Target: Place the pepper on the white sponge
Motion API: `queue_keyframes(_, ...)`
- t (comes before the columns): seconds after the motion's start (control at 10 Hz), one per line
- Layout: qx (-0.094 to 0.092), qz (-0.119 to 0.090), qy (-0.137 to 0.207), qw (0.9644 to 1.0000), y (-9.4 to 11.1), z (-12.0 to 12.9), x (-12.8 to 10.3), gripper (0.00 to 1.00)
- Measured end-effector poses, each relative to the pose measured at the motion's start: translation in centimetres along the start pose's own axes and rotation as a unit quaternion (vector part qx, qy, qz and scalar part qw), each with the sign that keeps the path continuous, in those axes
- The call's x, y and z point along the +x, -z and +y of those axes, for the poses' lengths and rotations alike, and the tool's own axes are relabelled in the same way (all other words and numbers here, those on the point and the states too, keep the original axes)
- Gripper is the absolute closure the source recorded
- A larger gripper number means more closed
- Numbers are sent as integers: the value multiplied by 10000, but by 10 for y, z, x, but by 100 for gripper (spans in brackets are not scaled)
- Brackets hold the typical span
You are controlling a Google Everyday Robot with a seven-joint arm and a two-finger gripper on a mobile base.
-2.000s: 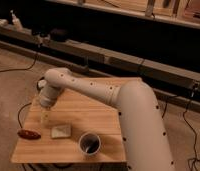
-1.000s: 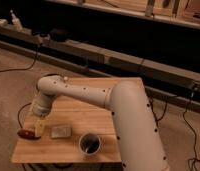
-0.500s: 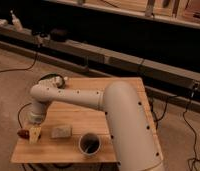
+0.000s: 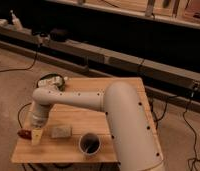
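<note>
- Jaws: cannot tell whether open or closed; the gripper (image 4: 37, 135) is low over the tabletop's (image 4: 95, 120) front-left corner.
- Arm (image 4: 88, 99) sweeps across the tabletop and hides its right side.
- Cup (image 4: 89, 144) stands near the front edge, right of the sponge (image 4: 60, 131).
- Sponge lies just right of the gripper.
- Pepper (image 4: 24, 133) lies at the left edge, long axis left-right, its right end hidden behind the gripper.

Robotics lab, cables (image 4: 15, 67) on carpet (image 4: 8, 97), long shelf (image 4: 118, 59), wooden table (image 4: 125, 84), tool (image 4: 37, 136) low at its edge
</note>
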Motion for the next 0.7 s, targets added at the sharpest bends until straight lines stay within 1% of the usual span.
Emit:
queue_keyframes(0.3,-2,44,104,9999,-3,-1,-6,20)
queue_keyframes(0.4,39,94,211,9997,-7,-2,-5,20)
queue_keyframes(0.5,106,188,392,9990,-12,-4,-2,20)
queue_keyframes(0.7,203,383,730,9964,-22,-4,3,20)
